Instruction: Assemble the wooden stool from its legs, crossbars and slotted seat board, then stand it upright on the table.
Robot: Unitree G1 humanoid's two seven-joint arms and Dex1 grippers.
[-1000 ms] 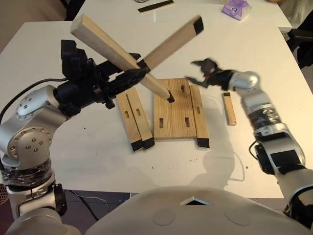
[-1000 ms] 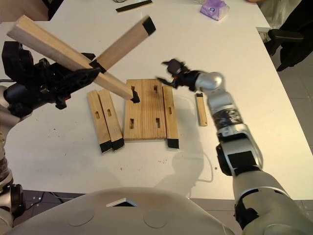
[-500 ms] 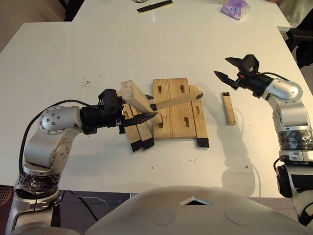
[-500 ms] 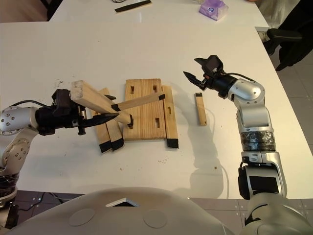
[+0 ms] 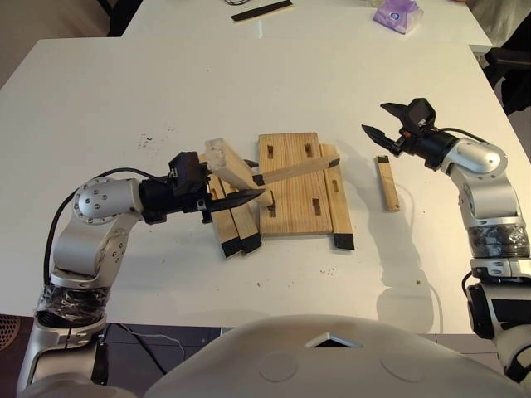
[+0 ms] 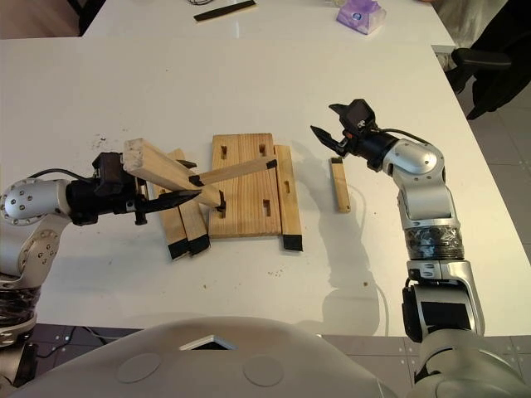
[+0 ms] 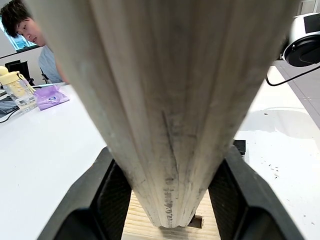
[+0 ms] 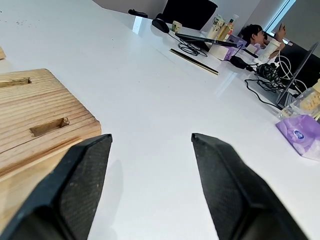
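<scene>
Head camera: left end effector (image 5: 241,194) is closed on a leg (image 5: 228,164), which is tilted, its upper end back over the wrist and its lower end just past the fingertips at the seat board (image 5: 290,214). Cannot tell whether that end sits in a slot. A crossbar (image 5: 299,171) sticks out of the leg's side and reaches over the board toward the right end effector (image 5: 373,117). Two spare legs (image 5: 236,225) lie flat on the bench (image 5: 124,83) directly beneath the left fingers, touching the board's left edge. Another leg (image 5: 338,211) lies along the board's right edge. The right end effector is wide open and empty, raised over the bench to the right of the board. A short crossbar (image 5: 387,184) lies loose just below and nearer than its fingertips. Well beyond it are a purple pack (image 5: 401,14) and a black strip (image 5: 263,9); the pack's print is too small to read. Left wrist camera: the leg is clamped between both fingers (image 7: 100,200), blocking most of what lies ahead. A yellow-capped bottle (image 7: 17,87) stands beside the purple pack far off. Right wrist camera: fingers (image 8: 75,185) are spread wide with bare bench between them. A slotted corner of the seat board sits beside one finger.
</scene>
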